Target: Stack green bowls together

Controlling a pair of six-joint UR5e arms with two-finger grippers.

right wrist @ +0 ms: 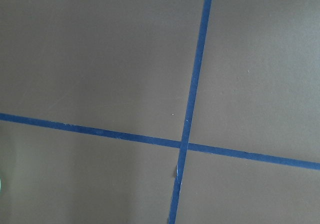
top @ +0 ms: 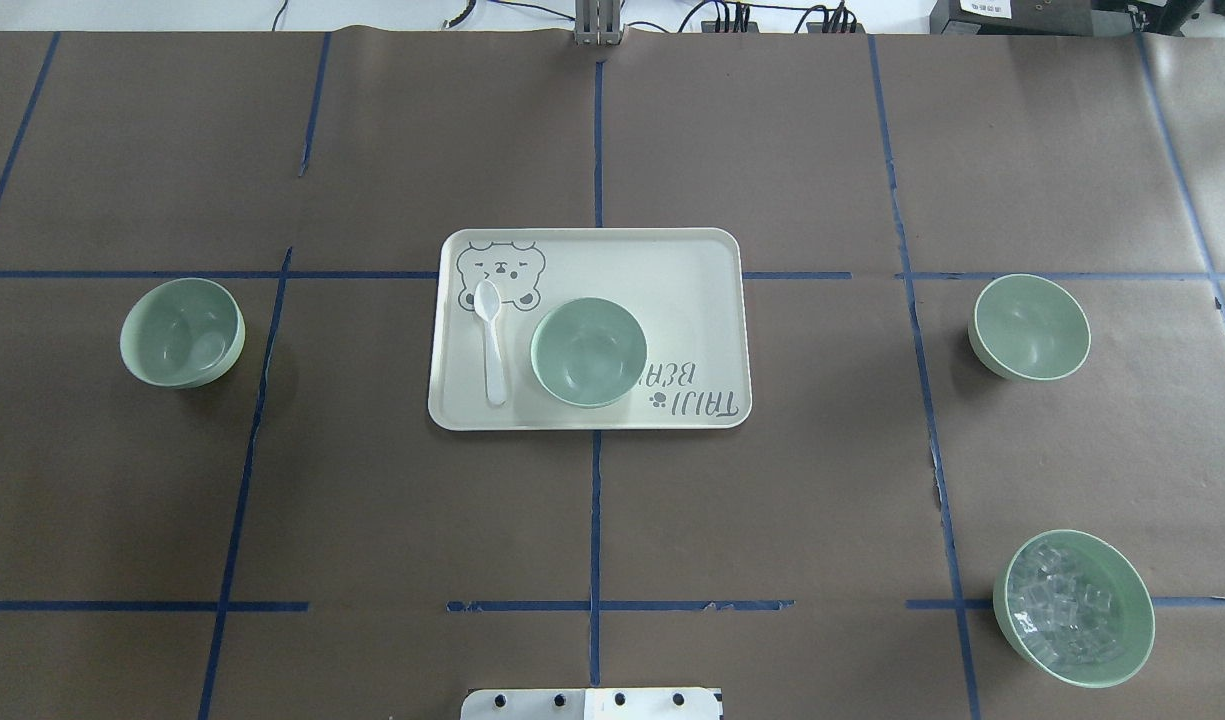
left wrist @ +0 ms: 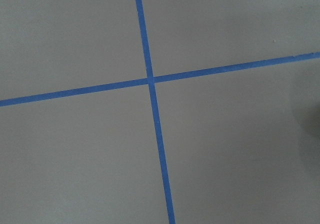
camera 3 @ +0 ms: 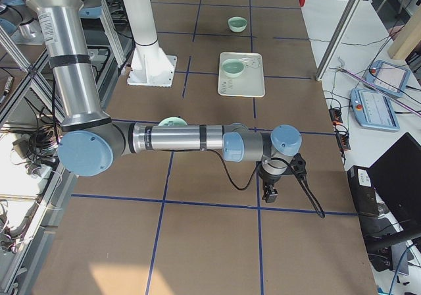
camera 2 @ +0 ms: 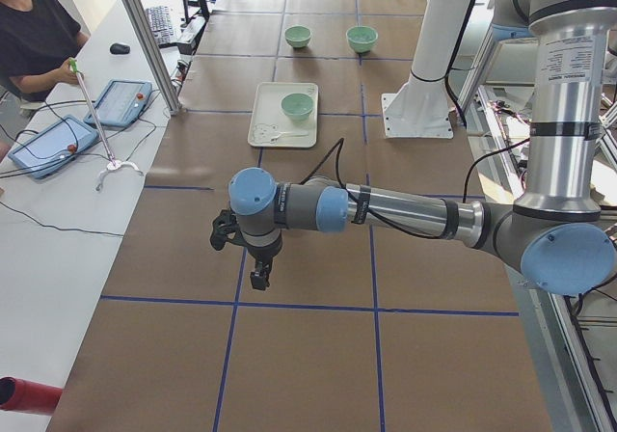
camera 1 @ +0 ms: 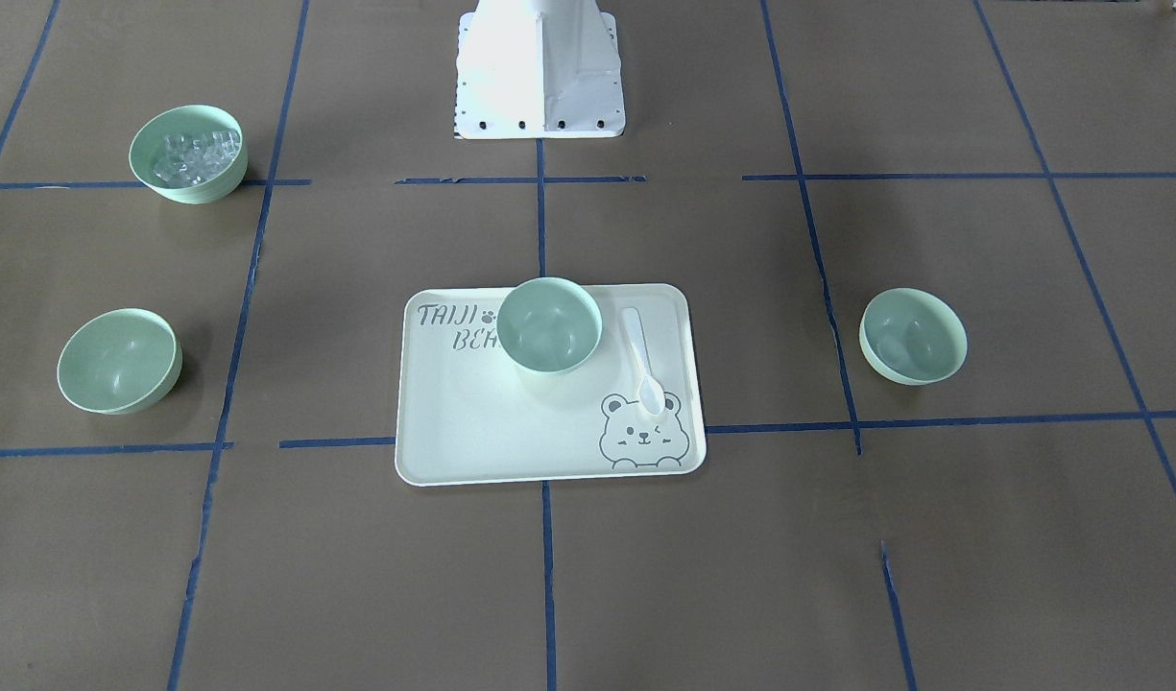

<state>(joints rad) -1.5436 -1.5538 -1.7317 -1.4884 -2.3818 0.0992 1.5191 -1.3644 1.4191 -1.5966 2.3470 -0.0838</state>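
Observation:
Three plain green bowls stand apart and upright. One sits on the bear-print tray. One stands on the robot's left. One stands on the robot's right. Neither gripper shows in the overhead or front views. The left gripper hangs over bare paper near the table's left end, far from the bowls. The right gripper hangs over bare paper near the right end. I cannot tell whether either is open or shut. Both wrist views show only brown paper and blue tape.
A green bowl with clear cubes stands near the robot's right side. A white spoon lies on the tray beside the middle bowl. The white robot base stands at the table's near edge. An operator sits beyond the far edge.

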